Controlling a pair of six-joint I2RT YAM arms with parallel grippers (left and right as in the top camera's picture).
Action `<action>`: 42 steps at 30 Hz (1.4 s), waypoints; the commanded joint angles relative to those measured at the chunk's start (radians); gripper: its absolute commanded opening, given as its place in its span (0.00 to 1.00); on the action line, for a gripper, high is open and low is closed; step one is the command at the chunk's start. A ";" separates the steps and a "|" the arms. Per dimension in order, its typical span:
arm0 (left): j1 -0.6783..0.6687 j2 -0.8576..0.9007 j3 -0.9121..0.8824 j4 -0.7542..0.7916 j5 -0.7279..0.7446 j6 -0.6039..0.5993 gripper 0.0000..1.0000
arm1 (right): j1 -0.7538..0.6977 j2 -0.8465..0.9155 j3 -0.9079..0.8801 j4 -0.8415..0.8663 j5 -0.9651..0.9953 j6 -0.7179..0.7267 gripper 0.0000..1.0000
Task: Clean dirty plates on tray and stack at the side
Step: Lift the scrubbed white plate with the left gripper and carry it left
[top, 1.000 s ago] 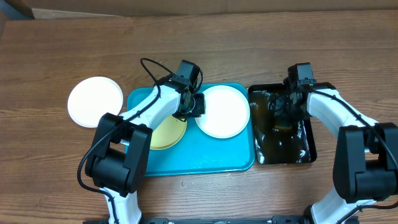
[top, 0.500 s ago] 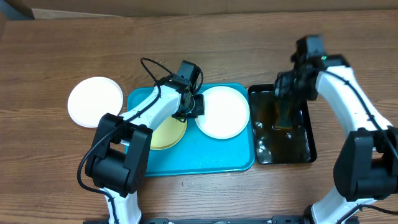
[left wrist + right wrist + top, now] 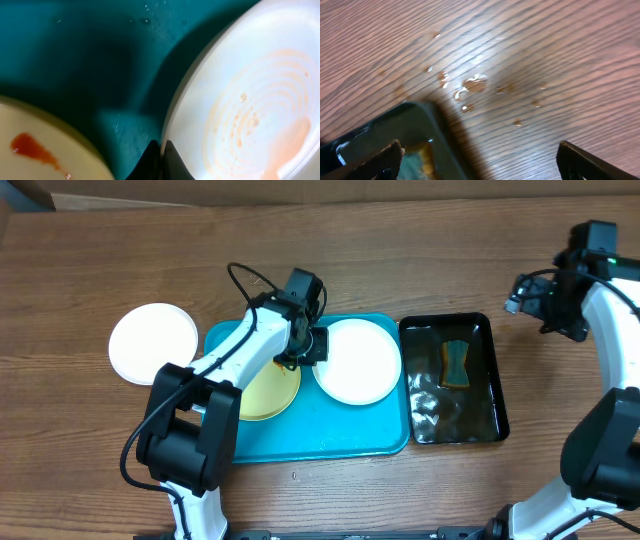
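The wooden tabletop [image 3: 400, 250] carries the turquoise tray [image 3: 340, 430] near its middle, with the smaller black tray [image 3: 455, 415] just beside it on the right, holding dark liquid. Two of the three plates lie on the turquoise tray. The smeared white plate [image 3: 360, 360] is in the tray's far right part, and the pale yellow plate [image 3: 262, 395] is to its left, partly hidden under the left arm. The lone white plate [image 3: 153, 343] sits off the tray on the tabletop to the left, near the tray's far left corner. In the left wrist view the smeared white plate shows faint orange rings and streaks, and the pale yellow plate bears a red-orange smear. A small sponge [image 3: 456, 365] lies in the far part of the black tray. The left gripper [image 3: 312, 348] is down at the left edge of the smeared white plate. Its jaws are drawn almost together, with the plate's rim running in between the dark tips. The right gripper [image 3: 545, 305] hovers over bare tabletop past the black tray's far right corner, its jaws spread wide and empty. Small wet droplets [image 3: 470, 85] glisten on the wood beneath it.
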 commanded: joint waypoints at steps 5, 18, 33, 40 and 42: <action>0.054 -0.067 0.180 -0.151 -0.056 0.092 0.04 | -0.047 -0.002 0.015 0.005 0.006 0.003 1.00; 0.014 -0.068 0.426 -0.260 -0.166 0.091 0.04 | -0.047 -0.002 0.015 0.005 0.006 0.003 1.00; -0.380 -0.068 0.448 -0.120 -0.622 0.095 0.04 | -0.047 -0.002 0.015 0.005 0.006 0.003 1.00; -0.585 -0.068 0.448 -0.066 -1.023 0.185 0.04 | -0.047 -0.002 0.015 0.005 0.006 0.003 1.00; -0.638 -0.068 0.448 -0.043 -1.125 0.226 0.04 | -0.047 -0.002 0.015 0.005 0.006 0.003 1.00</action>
